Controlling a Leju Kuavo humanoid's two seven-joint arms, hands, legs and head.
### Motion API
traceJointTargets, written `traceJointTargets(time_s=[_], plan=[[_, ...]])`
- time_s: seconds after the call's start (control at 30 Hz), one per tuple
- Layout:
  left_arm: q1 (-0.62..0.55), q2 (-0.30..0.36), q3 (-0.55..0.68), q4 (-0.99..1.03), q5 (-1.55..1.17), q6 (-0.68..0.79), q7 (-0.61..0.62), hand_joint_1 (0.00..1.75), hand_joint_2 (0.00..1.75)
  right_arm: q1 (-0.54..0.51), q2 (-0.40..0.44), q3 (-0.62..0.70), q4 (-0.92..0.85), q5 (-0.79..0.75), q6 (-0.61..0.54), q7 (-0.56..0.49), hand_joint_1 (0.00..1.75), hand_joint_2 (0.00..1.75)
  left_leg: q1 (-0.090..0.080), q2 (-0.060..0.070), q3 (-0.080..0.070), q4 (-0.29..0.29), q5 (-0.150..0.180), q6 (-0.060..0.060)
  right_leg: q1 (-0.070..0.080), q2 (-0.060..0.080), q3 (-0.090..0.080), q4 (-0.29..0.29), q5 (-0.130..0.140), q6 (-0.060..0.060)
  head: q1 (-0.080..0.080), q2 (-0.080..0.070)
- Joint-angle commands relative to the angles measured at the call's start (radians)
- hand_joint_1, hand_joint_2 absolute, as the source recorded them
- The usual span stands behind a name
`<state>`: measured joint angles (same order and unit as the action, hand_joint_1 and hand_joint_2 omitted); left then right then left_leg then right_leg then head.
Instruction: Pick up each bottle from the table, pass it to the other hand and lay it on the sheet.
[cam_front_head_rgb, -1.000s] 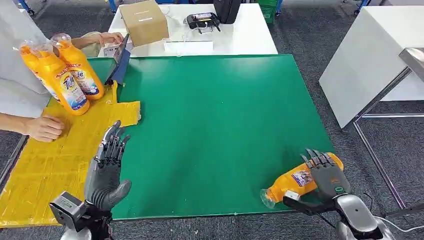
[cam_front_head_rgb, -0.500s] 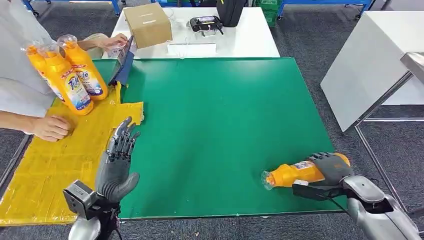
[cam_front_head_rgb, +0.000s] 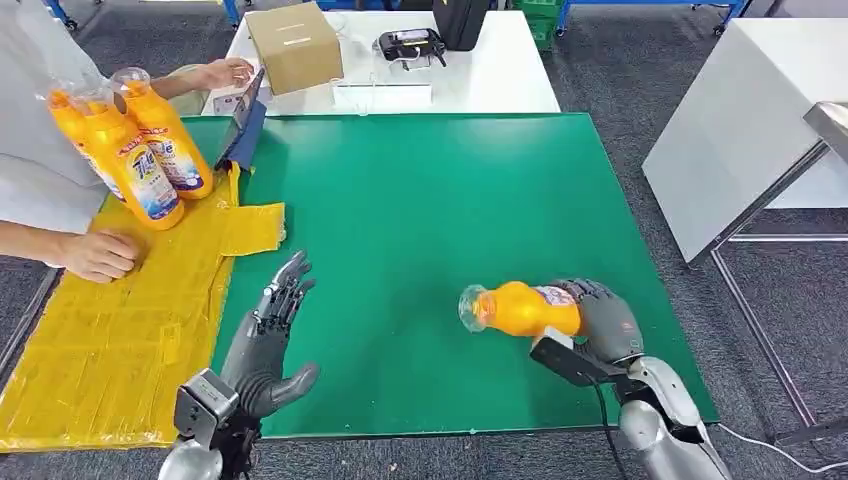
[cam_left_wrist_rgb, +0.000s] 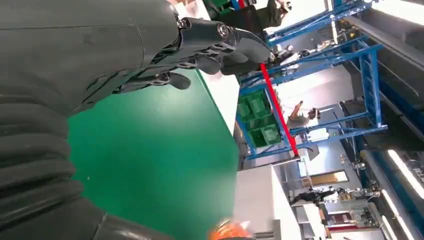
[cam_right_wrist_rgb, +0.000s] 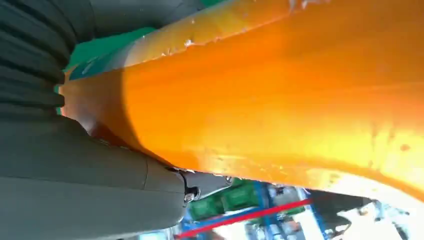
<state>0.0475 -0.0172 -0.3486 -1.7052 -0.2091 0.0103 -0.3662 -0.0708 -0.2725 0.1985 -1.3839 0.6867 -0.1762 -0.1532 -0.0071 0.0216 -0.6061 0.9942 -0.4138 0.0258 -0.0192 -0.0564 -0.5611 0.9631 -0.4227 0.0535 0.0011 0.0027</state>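
Your right hand (cam_front_head_rgb: 598, 318) grips the orange bottle (cam_front_head_rgb: 520, 308) clear above the green table (cam_front_head_rgb: 430, 200), cap toward your left hand (cam_front_head_rgb: 268, 345), which hangs empty, fingers spread, just beside the yellow sheet (cam_front_head_rgb: 110, 320).

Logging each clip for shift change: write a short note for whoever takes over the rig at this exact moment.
Right hand: holds an orange bottle lifted off the green table, capped end pointing toward the left hand.
Left hand: empty, fingers spread, over the table's front left, beside the yellow sheet.
Done: the pickup. Three orange bottles stand at the sheet's far end, next to a person's hand resting on it.
Left: pass the held bottle to the left hand and lay it on the sheet.
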Motion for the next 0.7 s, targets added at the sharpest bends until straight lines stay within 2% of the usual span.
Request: traceJointTargets(time_s=[0.03,0.17,0.23,0.3,0.57,0.63,0.7], plan=[[-0.104,0.022,-0.156,0.153,-0.058,0.003,0.010,0.00,1.75,-0.013,0.303,-0.128,-0.137,-0.364,-0.003,-0.078,1.75,1.75,0.001,0.001,0.001,0.000,-0.002,-0.002,0.001,0.007,0.001,0.000,-0.001,-0.003,0.000,0.000],[-0.133,0.026,-0.200,0.175,-0.069,0.021,0.012,0.00,1.75,-0.060,0.336,-0.069,-0.085,-0.443,-0.021,-0.079,1.75,1.75,0.001,0.001,0.001,-0.001,-0.001,-0.003,0.000,0.007,0.001,0.000,0.000,-0.003,0.000,0.000],[-0.148,0.027,-0.216,0.184,-0.076,0.045,0.012,0.00,1.75,-0.086,0.359,-0.045,-0.048,-0.553,0.015,-0.080,1.75,1.75,0.001,0.001,-0.001,0.000,-0.001,-0.002,0.000,0.006,-0.001,0.000,0.000,-0.002,0.000,0.000],[-0.153,0.027,-0.217,0.180,-0.072,0.063,0.009,0.00,1.75,-0.103,0.374,0.011,-0.014,-0.567,0.031,-0.080,1.75,1.75,0.001,0.004,0.001,0.000,-0.002,-0.003,0.001,0.011,0.000,0.000,0.000,-0.004,0.000,0.000],[-0.152,0.033,-0.219,0.176,-0.070,0.068,0.010,0.00,1.75,-0.100,0.362,0.025,-0.016,-0.579,0.017,-0.085,1.75,1.75,0.000,0.000,-0.001,0.000,-0.001,-0.002,0.000,0.004,0.000,-0.001,0.000,-0.001,0.000,0.000],[-0.157,0.031,-0.213,0.172,-0.067,0.091,0.003,0.00,1.75,-0.111,0.375,0.071,0.014,-0.618,0.086,-0.066,1.75,1.75,0.001,0.000,0.001,0.000,-0.002,-0.002,0.000,0.007,0.002,0.000,-0.001,-0.003,0.000,0.000],[-0.170,0.030,-0.205,0.164,-0.078,0.127,-0.001,0.00,1.75,-0.136,0.408,0.142,0.090,-0.616,0.100,-0.067,1.75,1.75,0.001,0.002,-0.001,0.000,-0.001,-0.002,0.000,0.008,0.000,0.000,0.000,-0.002,0.000,0.000]])
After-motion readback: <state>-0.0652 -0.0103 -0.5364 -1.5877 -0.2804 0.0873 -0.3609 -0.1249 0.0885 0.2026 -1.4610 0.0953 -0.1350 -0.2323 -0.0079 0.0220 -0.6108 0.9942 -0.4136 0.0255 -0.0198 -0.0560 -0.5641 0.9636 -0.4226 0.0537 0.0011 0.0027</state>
